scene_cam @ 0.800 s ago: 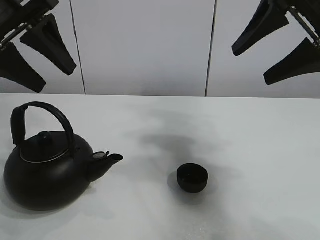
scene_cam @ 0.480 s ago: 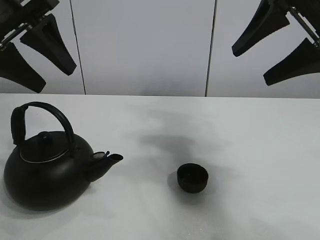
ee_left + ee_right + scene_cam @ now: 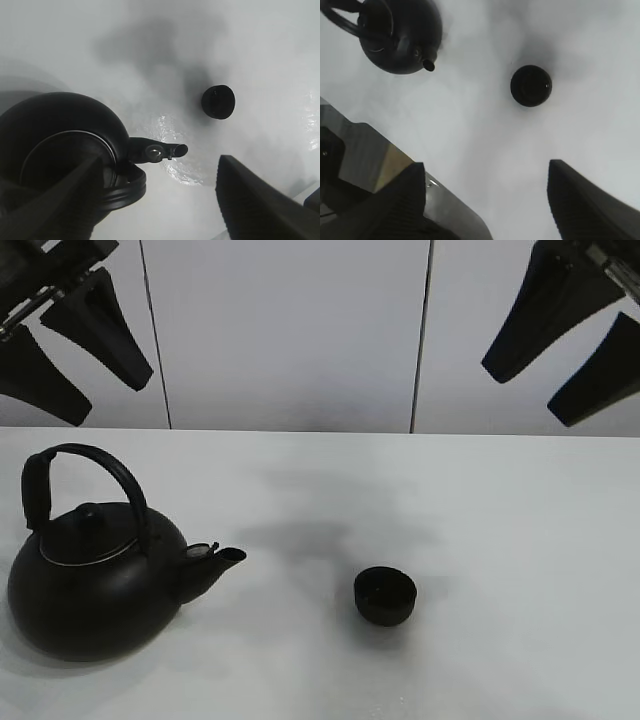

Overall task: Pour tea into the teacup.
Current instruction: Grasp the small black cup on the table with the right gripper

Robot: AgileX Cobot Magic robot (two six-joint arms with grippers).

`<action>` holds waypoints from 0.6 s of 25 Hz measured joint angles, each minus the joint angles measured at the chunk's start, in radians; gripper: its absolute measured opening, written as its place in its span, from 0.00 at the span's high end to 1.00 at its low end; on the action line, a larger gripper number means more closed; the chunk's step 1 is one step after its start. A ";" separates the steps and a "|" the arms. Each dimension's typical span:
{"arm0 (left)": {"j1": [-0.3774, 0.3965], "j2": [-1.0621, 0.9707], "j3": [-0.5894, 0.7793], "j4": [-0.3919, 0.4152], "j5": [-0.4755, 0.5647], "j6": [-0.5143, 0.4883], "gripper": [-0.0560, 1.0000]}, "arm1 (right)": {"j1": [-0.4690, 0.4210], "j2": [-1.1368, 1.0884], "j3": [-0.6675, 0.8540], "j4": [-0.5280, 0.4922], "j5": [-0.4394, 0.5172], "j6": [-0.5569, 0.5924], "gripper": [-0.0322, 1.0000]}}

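1. Exterior high view: a big round black kettle with an arched handle and short spout (image 3: 95,590) sits on the white table (image 3: 520,520) at the lower left of the frame. Its spout points right, toward the middle.
2. The small, round, matte black teacup without a handle (image 3: 385,596) stands upright on the table, a little right of centre in the lower half of the frame. It is well apart from the kettle and touches neither arm.
3. The left pincer (image 3: 108,402) hangs in the upper left corner, high above the table and in front of the pale wall panels (image 3: 290,330). Its two black fingers are spread wide: released, gripping nothing.
4. The right pincer (image 3: 528,398) hangs in the upper right corner, also clear of the table. Its fingers are parted too, released and empty.
5. Left wrist view: the kettle's lid and spout lie below the spread fingers (image 3: 255,200), one of which crosses in front of the kettle's body. The teacup (image 3: 218,102) sits beyond the spout tip, apart from it.
6. Right wrist view: the teacup (image 3: 531,85) is seen from above, its inside too dark to tell what it holds. The kettle (image 3: 400,35) lies well to one side of it, and bare table shows between the parted fingers (image 3: 590,200).
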 joint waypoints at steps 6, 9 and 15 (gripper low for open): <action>0.000 0.000 0.000 0.001 0.000 0.000 0.50 | 0.238 0.000 -0.160 -0.225 -0.015 0.057 0.50; 0.000 0.000 0.000 0.001 0.000 0.000 0.50 | 0.339 0.003 -0.169 -0.371 -0.026 0.126 0.49; 0.000 0.000 0.000 0.001 0.000 0.000 0.50 | 0.415 0.100 -0.170 -0.500 -0.028 0.246 0.49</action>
